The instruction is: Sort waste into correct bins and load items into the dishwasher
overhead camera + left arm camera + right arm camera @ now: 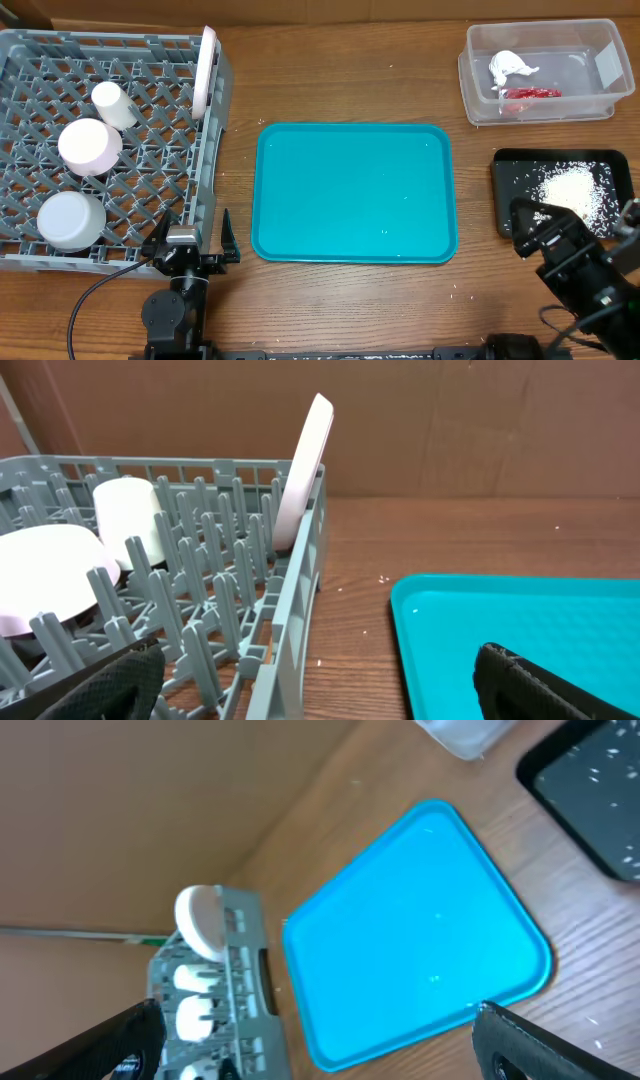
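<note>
The grey dish rack (205, 170) stands at the left. In it are a white cup (113, 104) upside down, a round white dish (90, 145), an upturned pale grey bowl (70, 220), and a large plate with a pinkish back (208, 70) on edge at the right wall. The clear tub (480, 105) at the back right holds the white tissue wad (510, 66) and the red wrapper (530, 92). My left gripper (193, 240) is open and empty at the rack's front right corner (320, 690). My right gripper (572, 228) is open and empty at the front right (325, 1045).
A flat teal tray (350, 245) lies in the middle with nothing on it; it also shows in the right wrist view (410, 920). A black tray (510, 170) with loose white grains (575, 190) lies under my right gripper. A cardboard wall runs along the back.
</note>
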Motion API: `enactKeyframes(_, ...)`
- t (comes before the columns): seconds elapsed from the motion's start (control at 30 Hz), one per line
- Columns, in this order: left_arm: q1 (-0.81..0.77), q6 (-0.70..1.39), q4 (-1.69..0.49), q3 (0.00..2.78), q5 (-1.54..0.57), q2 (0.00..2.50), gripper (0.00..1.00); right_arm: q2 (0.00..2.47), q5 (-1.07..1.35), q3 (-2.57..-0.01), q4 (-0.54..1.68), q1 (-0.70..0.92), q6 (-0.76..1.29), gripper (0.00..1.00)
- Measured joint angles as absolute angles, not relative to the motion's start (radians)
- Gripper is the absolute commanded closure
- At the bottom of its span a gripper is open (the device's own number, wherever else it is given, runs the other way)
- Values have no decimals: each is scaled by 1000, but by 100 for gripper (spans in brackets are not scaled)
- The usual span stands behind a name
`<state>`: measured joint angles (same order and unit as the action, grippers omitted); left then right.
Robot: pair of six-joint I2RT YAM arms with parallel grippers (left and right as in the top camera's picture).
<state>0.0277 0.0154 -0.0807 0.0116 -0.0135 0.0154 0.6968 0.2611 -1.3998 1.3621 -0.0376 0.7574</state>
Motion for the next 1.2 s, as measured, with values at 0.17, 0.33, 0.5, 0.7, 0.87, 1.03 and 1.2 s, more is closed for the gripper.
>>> enactKeyframes(0.17, 28, 15, -81, 12, -13, 15, 0, 615, 244, -1249, 1168, 9, 710, 0)
enactKeyframes(0.33, 28, 15, -80, 11, -13, 15, 0, 441, 243, -1032, 960, 63, 673, 1)
enactKeyframes(0.5, 28, 15, -78, 11, -13, 15, 0, 279, 243, -767, 786, 90, 635, 1)
enactKeyframes(0.7, 28, 15, -79, 11, -13, 15, 0, 135, 272, -478, 535, 100, 619, 0)
enactKeyframes(0.87, 28, 15, -79, 10, -13, 15, 0, 58, 300, -298, 349, 100, 610, 0)
enactKeyframes(1.03, 28, 15, -79, 10, -13, 15, 0, 23, 310, -166, 199, 100, 578, 0)
enactKeyframes(1.2, 28, 15, -79, 10, -13, 15, 0, 15, 311, -88, 97, 101, 503, 0)
